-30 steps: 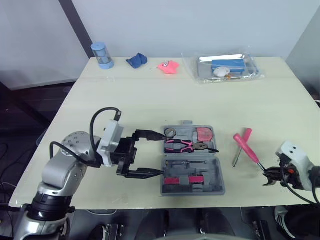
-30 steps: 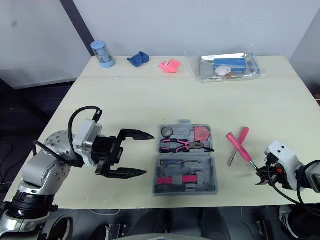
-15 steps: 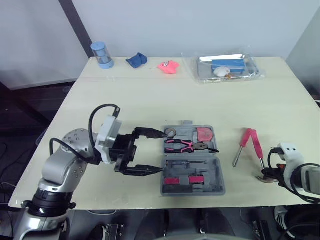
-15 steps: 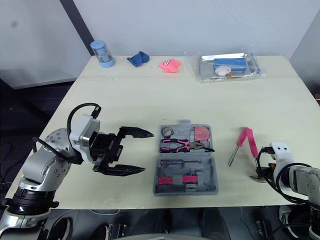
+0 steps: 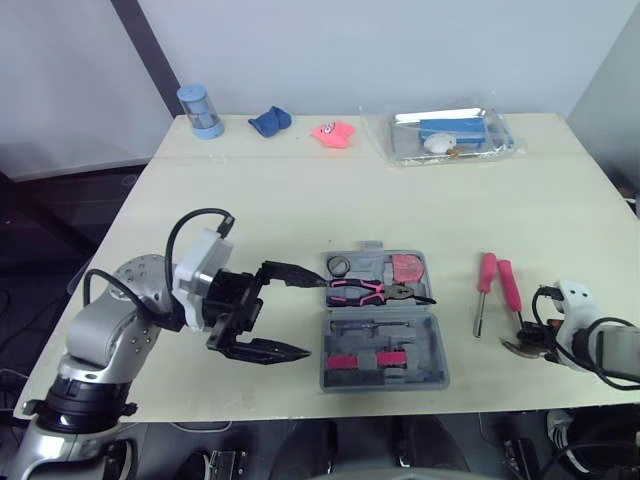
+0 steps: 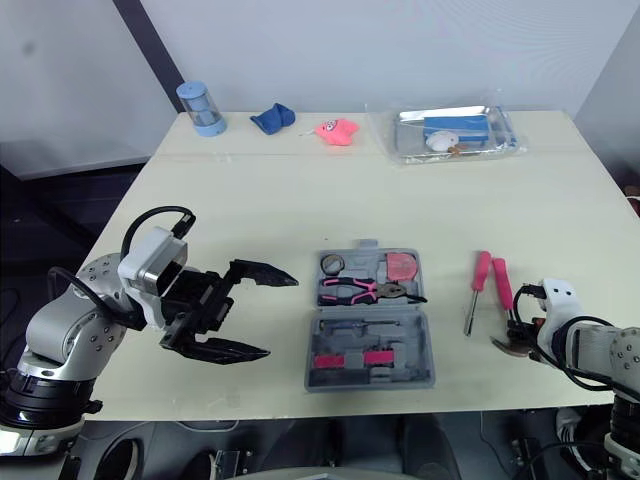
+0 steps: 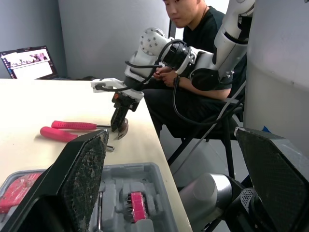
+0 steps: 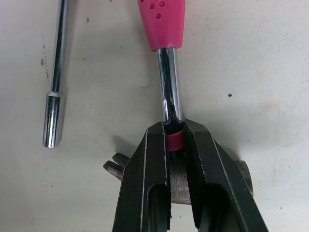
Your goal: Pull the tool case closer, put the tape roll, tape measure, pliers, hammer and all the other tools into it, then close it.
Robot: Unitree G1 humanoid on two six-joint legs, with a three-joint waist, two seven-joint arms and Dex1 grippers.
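Tool case (image 5: 384, 330): open, front centre of the desk (image 5: 300, 190).
Hammer (image 8: 168, 92): flat on the desk, right of the case.
Right jaws: clamped on the hammer's shaft by its head.
Left jaws: wide apart, empty, beside the case.

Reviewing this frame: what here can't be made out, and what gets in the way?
- Hammer head, right wrist view: mostly covered by the right gripper, shut on the hammer.
- Tool case, left wrist view: partly hidden behind the fingers of the open left gripper and cut off by the picture's edge.
- Clear tray, eye views: its contents are too small to name.
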